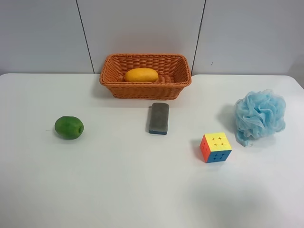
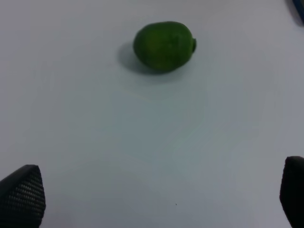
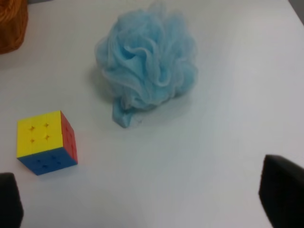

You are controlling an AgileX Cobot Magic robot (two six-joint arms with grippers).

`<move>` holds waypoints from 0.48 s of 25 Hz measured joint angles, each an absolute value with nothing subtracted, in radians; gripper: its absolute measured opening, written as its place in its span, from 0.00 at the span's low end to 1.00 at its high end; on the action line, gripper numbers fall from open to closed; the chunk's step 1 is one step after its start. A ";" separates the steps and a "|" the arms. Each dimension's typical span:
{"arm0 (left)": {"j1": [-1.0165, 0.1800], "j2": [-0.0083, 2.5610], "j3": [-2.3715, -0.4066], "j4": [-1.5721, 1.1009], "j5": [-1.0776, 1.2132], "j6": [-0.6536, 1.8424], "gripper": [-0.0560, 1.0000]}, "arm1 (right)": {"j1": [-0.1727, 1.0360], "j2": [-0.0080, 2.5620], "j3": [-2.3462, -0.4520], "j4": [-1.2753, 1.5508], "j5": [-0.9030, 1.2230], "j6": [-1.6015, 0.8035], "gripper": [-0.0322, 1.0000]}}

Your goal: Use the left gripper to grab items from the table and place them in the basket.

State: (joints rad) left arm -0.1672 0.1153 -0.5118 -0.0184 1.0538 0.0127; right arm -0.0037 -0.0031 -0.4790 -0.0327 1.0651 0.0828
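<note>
The yellow-orange mango (image 1: 141,75) lies inside the wicker basket (image 1: 110,78) at the back of the white table (image 1: 118,180). The green fruit (image 1: 69,127) lies at the exterior high view's left and also shows in the left wrist view (image 2: 164,45). The grey block with blue base (image 1: 158,118) lies just in front of the basket. The puzzle cube (image 1: 215,147) and the light-blue bath puff (image 1: 260,116) are at that view's right. My left gripper (image 2: 156,199) is open and empty, some way short of the green fruit. My right gripper (image 3: 146,197) is open and empty, near the cube (image 3: 45,141) and puff (image 3: 147,66).
No arm shows in the exterior high view. A grey panelled wall (image 1: 142,28) stands behind the table. A corner of the basket (image 3: 12,23) shows in the right wrist view. A blue edge (image 2: 299,9) shows at the corner of the left wrist view.
</note>
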 joint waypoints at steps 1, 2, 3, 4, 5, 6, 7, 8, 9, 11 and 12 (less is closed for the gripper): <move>-0.136 0.098 -0.512 -0.018 1.054 0.014 0.99 | -0.004 -0.003 -0.479 -0.033 1.065 0.083 0.99; -0.107 0.078 -0.512 -0.018 1.054 0.015 0.99 | -0.004 -0.003 -0.479 -0.033 1.065 0.083 0.99; -0.085 0.059 -0.512 -0.018 1.054 0.016 0.99 | -0.004 -0.003 -0.479 -0.033 1.065 0.083 0.99; -0.063 0.043 -0.512 -0.018 1.054 0.016 0.99 | -0.004 -0.003 -0.479 -0.033 1.065 0.083 0.99; -0.045 0.024 -0.512 -0.018 1.054 0.016 0.99 | -0.004 -0.003 -0.479 -0.033 1.065 0.083 0.99; -0.033 0.009 -0.512 -0.018 1.054 0.016 0.99 | -0.004 -0.003 -0.479 -0.033 1.065 0.083 0.99; -0.025 -0.001 -0.512 -0.018 1.055 0.016 0.99 | -0.004 -0.003 -0.479 -0.033 1.065 0.083 0.99; -0.022 -0.004 -0.512 -0.018 1.055 0.016 0.99 | -0.004 -0.003 -0.479 -0.033 1.065 0.083 0.99; -0.022 -0.005 -0.512 -0.018 1.055 0.016 0.99 | -0.004 -0.003 -0.479 -0.033 1.065 0.083 0.99; -0.022 -0.006 -0.512 -0.018 1.055 0.016 0.99 | -0.004 -0.003 -0.479 -0.033 1.065 0.083 0.99; -0.022 -0.006 -0.512 -0.018 1.055 0.016 0.99 | -0.004 -0.003 -0.479 -0.033 1.065 0.083 0.99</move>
State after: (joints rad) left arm -0.0219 -0.0056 -0.5118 -0.0184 1.0546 0.0159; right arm -0.0037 -0.0031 -0.4790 -0.0327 1.0651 0.0828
